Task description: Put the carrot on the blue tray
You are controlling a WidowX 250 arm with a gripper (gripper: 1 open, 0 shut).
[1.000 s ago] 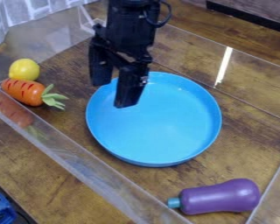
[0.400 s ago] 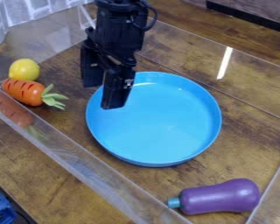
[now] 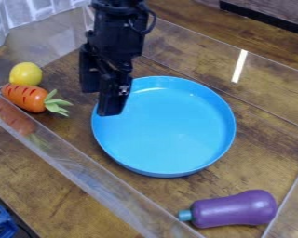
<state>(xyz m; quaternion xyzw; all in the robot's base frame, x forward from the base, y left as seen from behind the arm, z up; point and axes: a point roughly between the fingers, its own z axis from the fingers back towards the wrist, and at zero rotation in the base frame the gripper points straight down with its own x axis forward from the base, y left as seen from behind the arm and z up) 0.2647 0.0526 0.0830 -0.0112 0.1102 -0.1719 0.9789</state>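
The carrot (image 3: 27, 97) lies on the wooden table at the left, orange with dark grooves, its green leafy top pointing right toward the tray. The blue tray (image 3: 189, 139), a wide round dish with a raised rim, sits mid-table and holds nothing. My black gripper (image 3: 100, 85) hangs pointing down over the tray's left rim, a short way right of the carrot. Its jaws stand open with nothing between them.
A yellow lemon (image 3: 26, 73) rests just behind the carrot. A purple eggplant (image 3: 235, 209) lies at the front right. Clear plastic walls (image 3: 64, 158) run along the table's left and front sides.
The gripper has shifted left, from above the tray's left interior to its left rim, closer to the carrot. It stays open. Carrot, lemon and eggplant have not moved.
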